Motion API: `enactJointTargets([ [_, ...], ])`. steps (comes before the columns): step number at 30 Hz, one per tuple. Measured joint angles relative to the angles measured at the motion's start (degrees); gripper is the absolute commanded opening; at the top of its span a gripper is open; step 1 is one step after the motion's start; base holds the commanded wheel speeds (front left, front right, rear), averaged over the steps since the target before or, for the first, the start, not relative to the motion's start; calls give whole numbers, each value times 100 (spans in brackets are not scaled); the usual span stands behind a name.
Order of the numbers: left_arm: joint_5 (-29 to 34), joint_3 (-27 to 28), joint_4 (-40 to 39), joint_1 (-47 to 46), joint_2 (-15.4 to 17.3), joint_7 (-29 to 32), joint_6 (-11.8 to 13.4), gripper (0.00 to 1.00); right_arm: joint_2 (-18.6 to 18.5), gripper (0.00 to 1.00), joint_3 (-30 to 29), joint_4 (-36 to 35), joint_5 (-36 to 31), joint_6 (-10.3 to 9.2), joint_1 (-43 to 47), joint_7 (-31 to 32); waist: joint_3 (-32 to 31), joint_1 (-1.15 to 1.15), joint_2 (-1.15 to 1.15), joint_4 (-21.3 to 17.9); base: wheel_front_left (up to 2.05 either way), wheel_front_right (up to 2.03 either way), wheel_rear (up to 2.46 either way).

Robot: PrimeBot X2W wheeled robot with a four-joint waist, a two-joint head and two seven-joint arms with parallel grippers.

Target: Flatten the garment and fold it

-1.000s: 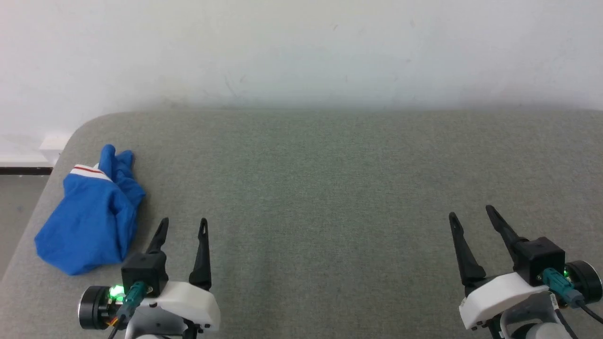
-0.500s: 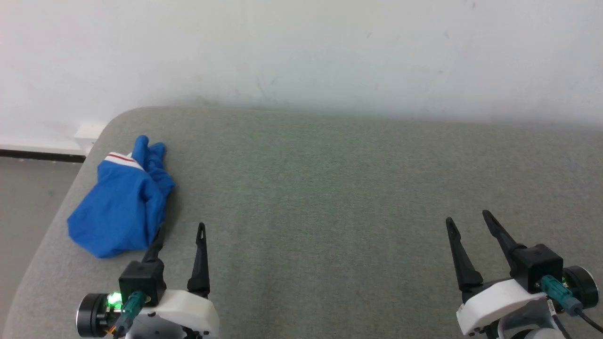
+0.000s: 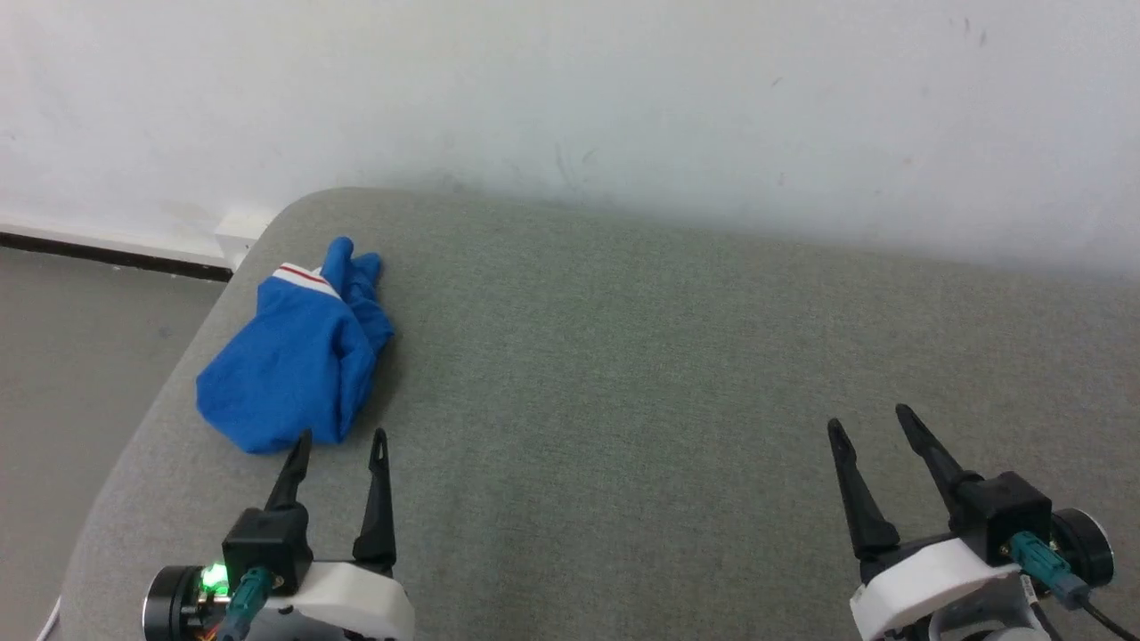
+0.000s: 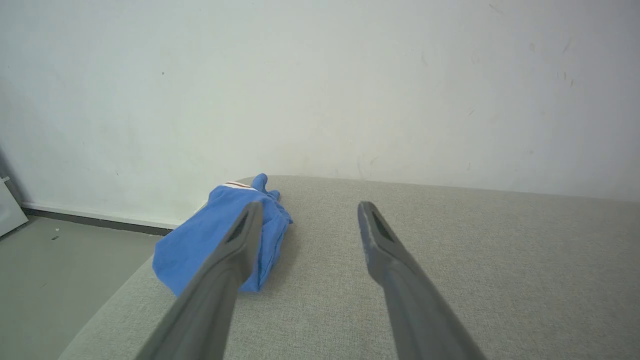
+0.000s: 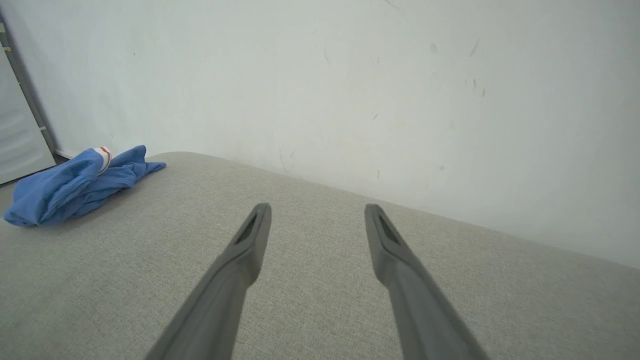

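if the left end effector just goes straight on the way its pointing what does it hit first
Probably the wall: the left end effector points level, well above the cushion, so it should pass over the low garment. Depth is unclear.

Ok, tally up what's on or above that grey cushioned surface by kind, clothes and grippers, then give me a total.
Garments: 1, the bunched blue garment near the left corner of the grey surface.
Grippers: 2, the left gripper and the right gripper, both open and empty.
Total: 3.
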Motion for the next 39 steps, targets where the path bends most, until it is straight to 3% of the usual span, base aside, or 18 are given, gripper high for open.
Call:
enactJointTargets([
  [39, 0, -53, -174, 214, 1, -476, 92, 100, 2, 100, 199, 30, 185, 0, 149, -465, -133, 0, 0, 1383, 0, 0, 0],
])
